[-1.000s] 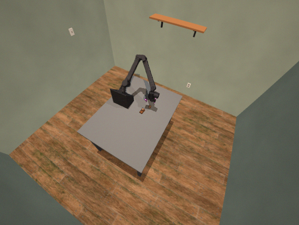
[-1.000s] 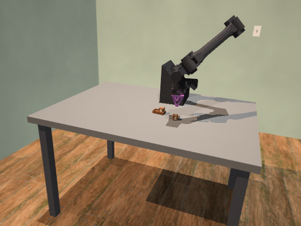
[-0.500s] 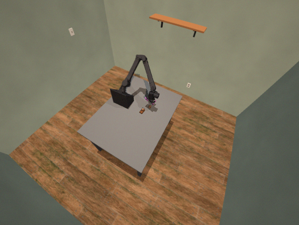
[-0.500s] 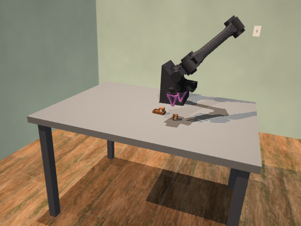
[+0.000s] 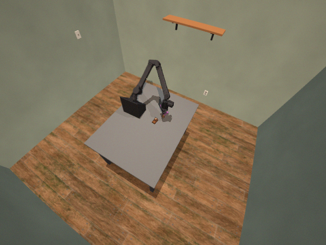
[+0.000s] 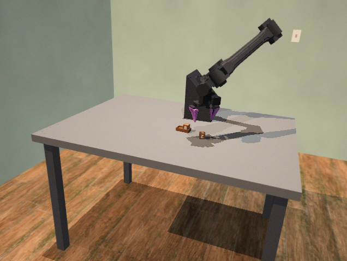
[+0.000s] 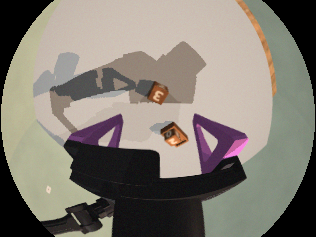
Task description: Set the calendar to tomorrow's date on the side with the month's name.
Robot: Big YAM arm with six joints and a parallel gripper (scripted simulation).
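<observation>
A small brown tray [image 6: 183,129] lies flat on the grey table with one brown digit cube [image 6: 186,125] standing in it at its right end. A second digit cube [image 6: 202,135] sits on the bare table to the right of the tray, apart from it, in the arm's shadow. My gripper [image 6: 203,113] with purple fingers hangs open and empty above and behind the loose cube. In the wrist view the loose cube [image 7: 158,92] lies ahead of the fingers, and the tray shows between them, far below. The digits are too small to read surely.
The arm's dark base block [image 6: 196,96] stands on the table just behind the gripper. The table's far edge runs behind it. A wooden shelf [image 5: 193,24] hangs high on the wall.
</observation>
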